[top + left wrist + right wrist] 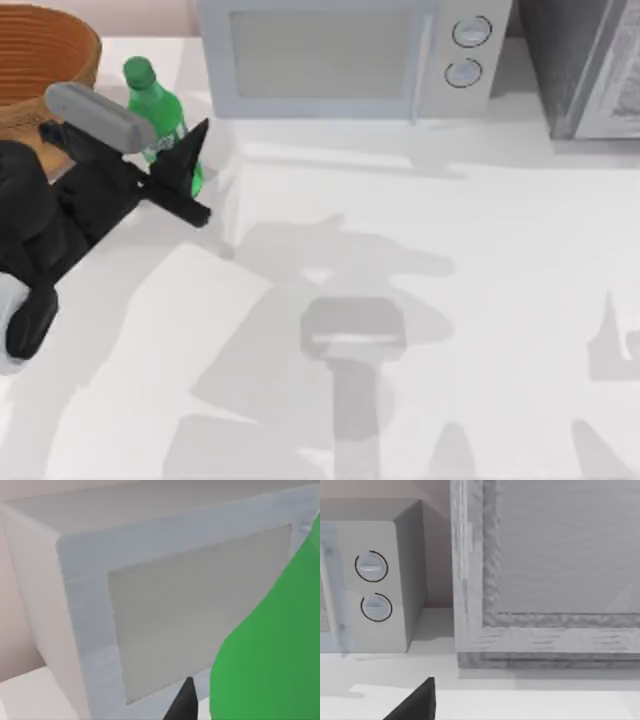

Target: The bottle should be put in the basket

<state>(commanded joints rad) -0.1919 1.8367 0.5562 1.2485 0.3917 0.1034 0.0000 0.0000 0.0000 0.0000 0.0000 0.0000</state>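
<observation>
The green bottle (157, 108) stands slightly tilted near the table's back left, green cap up, just right of the orange-brown wicker basket (45, 45) in the back left corner. My left gripper (193, 172) is shut on the bottle's lower body, one black finger on each side. In the left wrist view the bottle (272, 645) looms large and green beside a dark fingertip (183, 700). A single dark fingertip (415, 704) of my right gripper appears in the right wrist view, facing the appliances at the back.
A white microwave (340, 50) stands at the back centre, close to the bottle's right. A grey box-like appliance (590, 60) fills the back right corner. Arm shadows lie across the white table (450, 300).
</observation>
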